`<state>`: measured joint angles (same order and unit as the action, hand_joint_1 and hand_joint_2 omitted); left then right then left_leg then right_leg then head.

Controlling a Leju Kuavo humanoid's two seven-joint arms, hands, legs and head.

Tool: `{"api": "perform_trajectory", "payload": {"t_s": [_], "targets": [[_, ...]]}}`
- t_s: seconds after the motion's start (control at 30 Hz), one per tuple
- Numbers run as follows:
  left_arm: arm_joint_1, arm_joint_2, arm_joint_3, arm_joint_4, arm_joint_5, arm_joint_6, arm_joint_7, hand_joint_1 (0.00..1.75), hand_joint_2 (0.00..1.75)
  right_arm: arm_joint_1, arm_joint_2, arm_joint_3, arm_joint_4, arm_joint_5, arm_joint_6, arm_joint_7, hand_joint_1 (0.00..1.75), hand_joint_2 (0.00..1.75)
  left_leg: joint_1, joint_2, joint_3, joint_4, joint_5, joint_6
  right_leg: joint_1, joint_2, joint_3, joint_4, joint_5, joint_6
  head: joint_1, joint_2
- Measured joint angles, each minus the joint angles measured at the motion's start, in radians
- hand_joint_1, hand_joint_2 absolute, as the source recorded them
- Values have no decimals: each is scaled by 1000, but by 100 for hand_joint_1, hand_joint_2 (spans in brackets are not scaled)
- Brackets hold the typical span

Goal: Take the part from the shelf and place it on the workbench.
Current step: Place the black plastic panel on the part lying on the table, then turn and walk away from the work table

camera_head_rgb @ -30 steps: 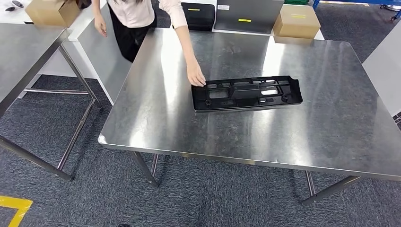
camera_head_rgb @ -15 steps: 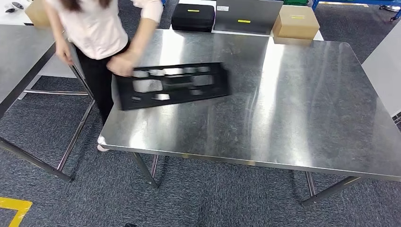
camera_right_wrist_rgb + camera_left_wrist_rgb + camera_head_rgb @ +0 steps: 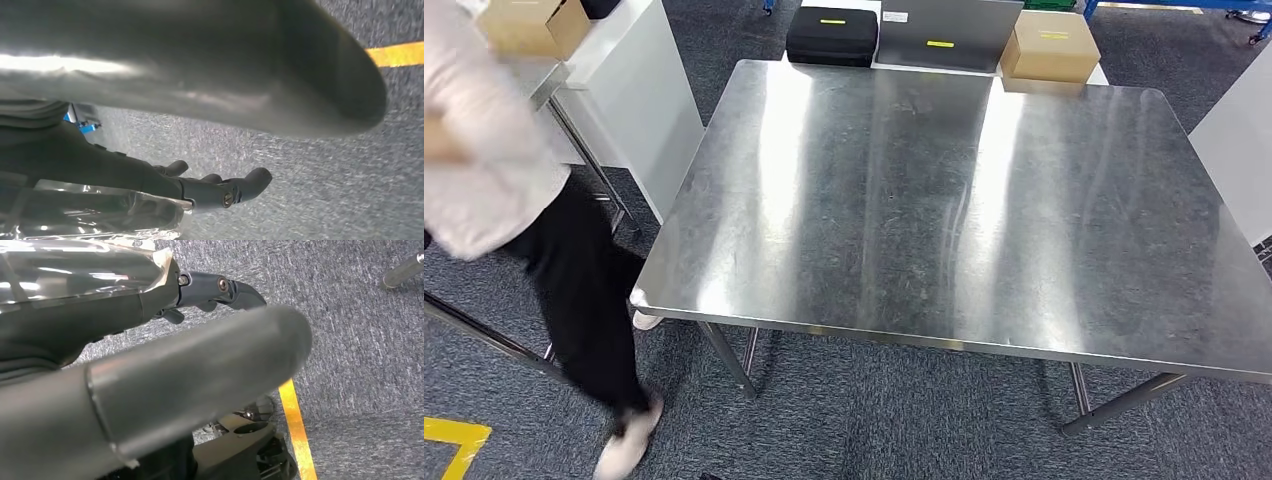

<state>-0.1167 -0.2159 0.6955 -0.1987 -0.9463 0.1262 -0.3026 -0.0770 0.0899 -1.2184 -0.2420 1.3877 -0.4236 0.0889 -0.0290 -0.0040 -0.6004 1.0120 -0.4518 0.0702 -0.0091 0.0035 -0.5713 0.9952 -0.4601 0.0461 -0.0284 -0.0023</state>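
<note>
Left hand (image 3: pixel 165 365), one: fingers apart, holding nothing, over grey carpet; right hand (image 3: pixel 200 125), one: likewise spread and unladen. Steel benches (image 3: pixel 944 210), two; cardboard boxes, two (image 3: pixel 1052 44) (image 3: pixel 524 24); black case (image 3: pixel 832 34), one; person (image 3: pixel 494 190), one, at the bench's left corner. The part's whereabouts cannot be told.

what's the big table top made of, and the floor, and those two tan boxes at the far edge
The table top looks like brushed stainless steel: silvery, with streaky glare and fine scratches. The floor seems to be low-pile carpet, a speckled blue-grey weave. The right box and the left box look like plain brown cardboard, matte, the right one with a yellow label.
</note>
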Motion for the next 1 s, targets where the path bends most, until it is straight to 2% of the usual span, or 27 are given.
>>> {"api": "perform_trajectory", "payload": {"t_s": [0.3, 0.43, 0.47, 0.5, 0.53, 0.6, 0.63, 0.67, 0.7, 0.77, 0.8, 0.83, 0.87, 0.9, 0.93, 0.97, 1.0], "targets": [[30, 48, -23, 0, -22, -55, -63, 0, 0, -3, 10, -2, 14, 2, 17, -36, 0, 0, -7, 0, 0, 2, -3, 4, -8, 0, 1, -1, 0, 2, 0, 0], [32, 58, -24, 0, -11, -67, -76, 0, 0, -5, 14, -2, 17, 13, 33, -34, 0, 0, -8, 0, 2, -4, 4, 17, -12, 0, 3, -1, 2, 10, 0, 0], [32, 59, -23, 0, 0, -74, -83, 0, 0, -5, 14, -2, 17, 15, 36, -34, 0, 0, -6, 2, 4, -9, 9, 21, -11, -1, 0, 8, -6, 11, 0, 0], [32, 60, -22, 0, 8, -81, -90, 0, 0, -5, 15, -2, 17, 15, 38, -33, 0, 0, -2, 3, 5, -13, 14, 26, -10, -1, -9, 33, -26, 8, 1, 0], [32, 60, -21, 0, 13, -86, -94, 0, 0, -4, 16, -2, 18, 15, 41, -33, 0, 0, 1, 4, 5, -17, 18, 30, -9, -2, -25, 77, -57, 2, 3, 0], [33, 62, -20, 0, 15, -91, -99, 0, 0, -4, 18, -2, 19, 16, 44, -33, 0, 0, 1, 6, -1, -17, 22, 33, -9, -2, -70, 205, -130, -9, 6, 0], [34, 62, -20, 0, 15, -92, -99, 0, 0, -3, 19, -1, 20, 18, 46, -33, 0, 0, 0, 6, -5, -17, 25, 33, -9, -2, -85, 257, -153, -10, 6, 0], [35, 63, -20, 0, 15, -92, -99, 0, 0, -3, 19, -1, 20, 21, 47, -32, 0, 0, 0, 6, -10, -17, 29, 32, -8, -2, -84, 277, -162, -7, 7, 0], [36, 63, -19, 0, 16, -92, -99, 0, 0, -3, 20, 0, 20, 24, 48, -31, 0, 0, 0, 6, -15, -17, 33, 30, -8, -2, -61, 256, -155, -1, 7, 0], [37, 63, -16, 0, 17, -92, -97, 0, 0, -5, 19, 3, 20, 32, 50, -30, 0, 0, 0, 6, -23, -15, 42, 23, -8, -3, 34, 117, -122, 10, 7, 0], [38, 63, -14, 0, 17, -92, -95, 0, 0, -6, 19, 5, 20, 37, 52, -29, 0, 0, -1, 6, -26, -14, 46, 18, -5, -3, 79, 51, -103, 10, 6, 0], [38, 63, -13, 0, 17, -92, -93, 0, 0, -7, 20, 8, 20, 42, 54, -29, 0, 0, -2, 6, -28, -11, 50, 13, -2, -3, 104, 5, -90, 8, 6, 0], [38, 63, -12, 0, 17, -92, -92, 0, 0, -8, 21, 12, 20, 46, 57, -29, 0, 0, -3, 6, -29, -9, 54, 7, 2, -2, 114, -15, -82, 2, 5, 0], [38, 63, -11, 0, 16, -92, -91, 0, 0, -8, 22, 15, 21, 49, 60, -29, 0, 0, -3, 6, -31, -7, 58, 2, 5, -2, 109, -15, -75, -4, 4, 0], [39, 64, -11, 0, 16, -92, -90, 0, 0, -8, 23, 18, 21, 51, 62, -29, 0, 0, -2, 6, -32, -5, 62, -3, 0, -2, 102, -17, -72, -11, 4, 0], [41, 65, -11, 0, 15, -92, -90, 0, 0, -8, 25, 20, 22, 52, 64, -28, 0, 0, 0, 4, -37, 1, 56, -10, -4, -3, 99, -18, -66, -20, 4, 0], [43, 66, -11, 0, 14, -92, -89, 0, 0, -8, 27, 23, 23, 54, 65, -27, 0, 0, 4, 3, -45, 18, 33, -18, -9, -5, 94, -19, -59, -30, 2, 0]]}}
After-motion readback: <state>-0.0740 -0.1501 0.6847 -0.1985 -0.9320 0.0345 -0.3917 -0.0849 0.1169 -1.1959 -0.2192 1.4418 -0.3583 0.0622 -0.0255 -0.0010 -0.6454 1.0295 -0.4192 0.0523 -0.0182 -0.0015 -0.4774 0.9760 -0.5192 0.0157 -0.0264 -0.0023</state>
